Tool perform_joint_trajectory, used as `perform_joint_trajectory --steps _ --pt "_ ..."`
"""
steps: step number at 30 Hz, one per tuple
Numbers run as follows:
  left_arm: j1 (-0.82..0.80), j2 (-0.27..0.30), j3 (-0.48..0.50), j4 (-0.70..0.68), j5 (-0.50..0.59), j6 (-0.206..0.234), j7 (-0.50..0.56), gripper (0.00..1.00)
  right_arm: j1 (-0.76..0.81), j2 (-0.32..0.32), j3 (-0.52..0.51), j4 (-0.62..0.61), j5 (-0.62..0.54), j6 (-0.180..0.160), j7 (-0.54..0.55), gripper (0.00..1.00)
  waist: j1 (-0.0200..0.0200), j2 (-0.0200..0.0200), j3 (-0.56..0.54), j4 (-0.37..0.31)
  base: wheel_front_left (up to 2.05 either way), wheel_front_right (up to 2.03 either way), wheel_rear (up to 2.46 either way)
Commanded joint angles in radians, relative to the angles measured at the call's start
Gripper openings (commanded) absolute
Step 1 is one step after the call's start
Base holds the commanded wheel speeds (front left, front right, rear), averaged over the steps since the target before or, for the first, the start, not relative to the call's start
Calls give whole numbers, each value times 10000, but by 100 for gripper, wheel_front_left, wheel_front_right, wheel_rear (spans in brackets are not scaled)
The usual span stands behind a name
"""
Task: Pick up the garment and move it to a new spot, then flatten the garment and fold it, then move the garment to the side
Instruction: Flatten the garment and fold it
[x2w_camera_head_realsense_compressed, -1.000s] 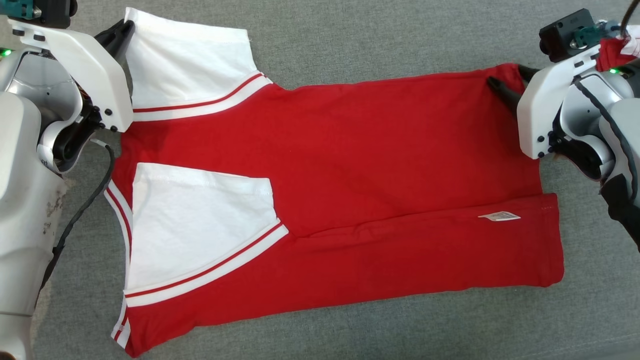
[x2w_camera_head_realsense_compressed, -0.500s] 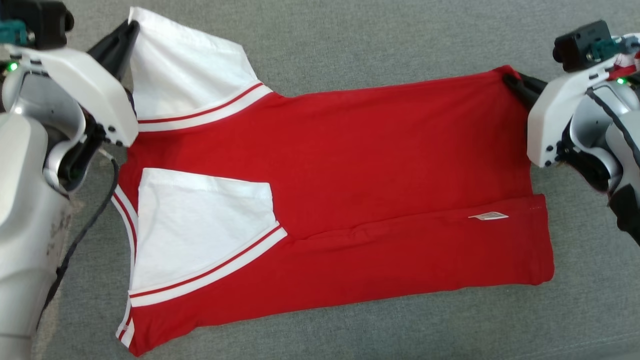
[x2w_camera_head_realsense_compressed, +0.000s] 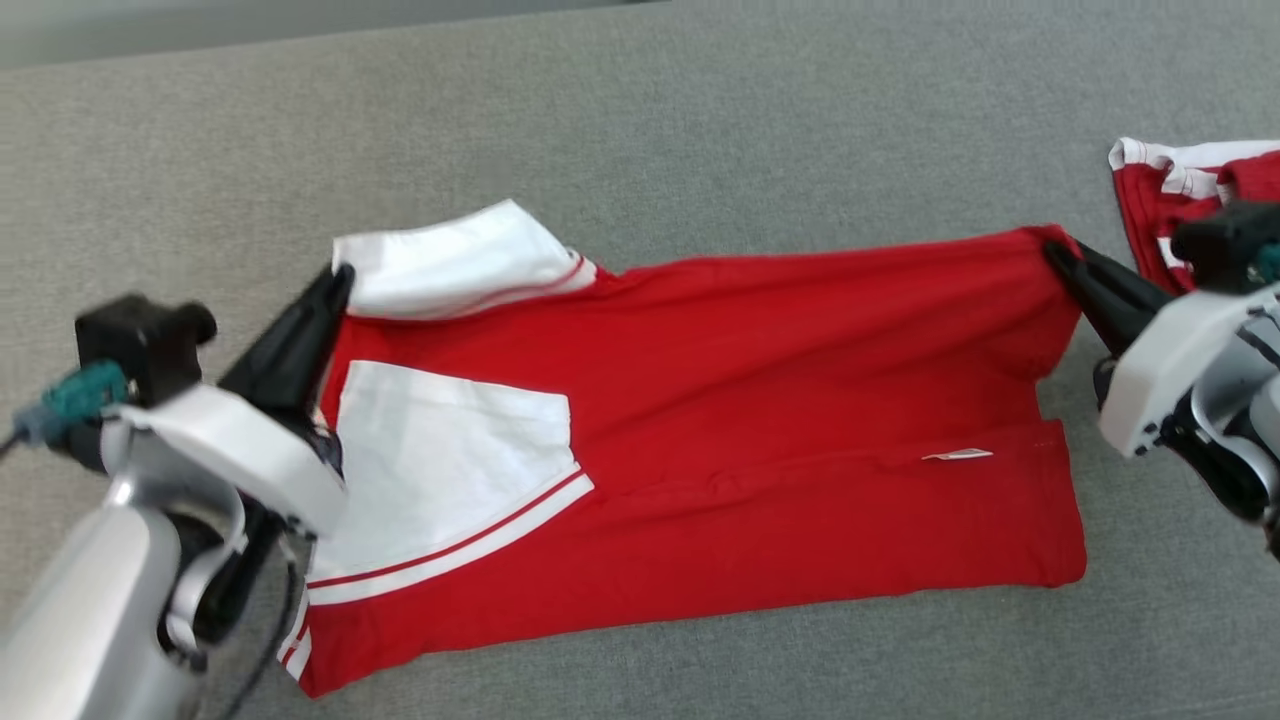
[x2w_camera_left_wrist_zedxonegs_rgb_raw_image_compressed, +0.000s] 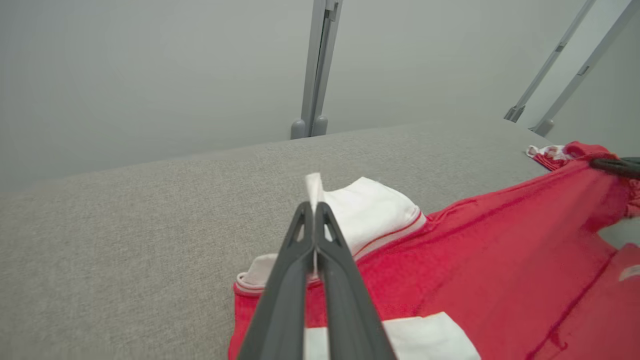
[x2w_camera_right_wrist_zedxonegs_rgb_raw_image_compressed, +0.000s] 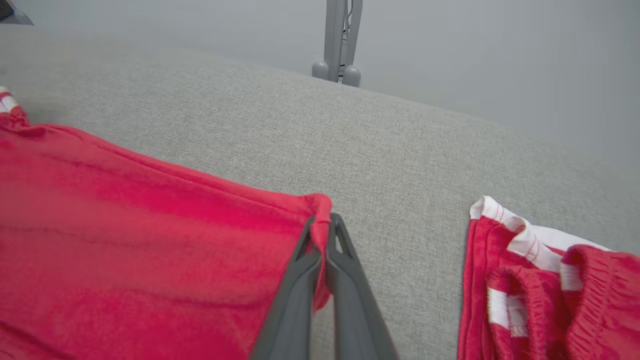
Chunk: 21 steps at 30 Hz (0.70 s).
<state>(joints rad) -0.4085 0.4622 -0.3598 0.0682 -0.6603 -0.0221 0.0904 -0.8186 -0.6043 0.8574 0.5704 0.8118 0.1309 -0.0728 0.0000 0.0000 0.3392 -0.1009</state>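
Note:
The garment (x2w_camera_head_realsense_compressed: 750, 400) is a red shirt with white sleeves, lying partly folded on the grey surface. My left gripper (x2w_camera_head_realsense_compressed: 340, 275) is shut on the corner of the far white sleeve (x2w_camera_head_realsense_compressed: 460, 260), which is raised and curled. In the left wrist view the left gripper (x2w_camera_left_wrist_zedxonegs_rgb_raw_image_compressed: 314, 205) pinches a white tip of the sleeve (x2w_camera_left_wrist_zedxonegs_rgb_raw_image_compressed: 375, 210). My right gripper (x2w_camera_head_realsense_compressed: 1055, 250) is shut on the far red hem corner, pulling that edge taut. The right wrist view shows the right gripper (x2w_camera_right_wrist_zedxonegs_rgb_raw_image_compressed: 324, 217) closed over the red cloth (x2w_camera_right_wrist_zedxonegs_rgb_raw_image_compressed: 125, 225). The near half of the shirt lies flat.
A second red and white garment (x2w_camera_head_realsense_compressed: 1170, 190) lies bunched to the right, close behind my right gripper (x2w_camera_right_wrist_zedxonegs_rgb_raw_image_compressed: 540, 280). The grey padded surface (x2w_camera_head_realsense_compressed: 700, 120) stretches beyond the shirt to its far edge. A metal post (x2w_camera_left_wrist_zedxonegs_rgb_raw_image_compressed: 315, 65) stands behind that edge.
My right gripper went from open at the hem corner to shut on it. The shirt's far edge has risen and the far sleeve has curled up. The head camera has shifted.

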Motion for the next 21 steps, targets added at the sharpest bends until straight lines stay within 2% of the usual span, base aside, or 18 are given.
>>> perform_joint_trajectory --steps 1,6,12,21 --pt "253 34 67 -226 -35 117 -86 0 230 -123 -112 -91 0 -1 -174 0 0 0 -172 120 0 0 0" --pt "1896 15 183 -1514 -195 715 -362 0 1330 -333 -778 -679 -385 -1 -811 0 0 0 -446 242 0 0 0" --pt "3547 -230 303 -2240 -532 1286 -677 0 2858 -270 -1946 -1598 -1065 -1 -1404 0 0 0 -638 333 0 0 0" --pt "4843 -596 274 -2150 -985 1556 -995 0 5122 245 -3386 -2782 -2212 -1 -1259 0 0 0 -708 327 0 0 0"
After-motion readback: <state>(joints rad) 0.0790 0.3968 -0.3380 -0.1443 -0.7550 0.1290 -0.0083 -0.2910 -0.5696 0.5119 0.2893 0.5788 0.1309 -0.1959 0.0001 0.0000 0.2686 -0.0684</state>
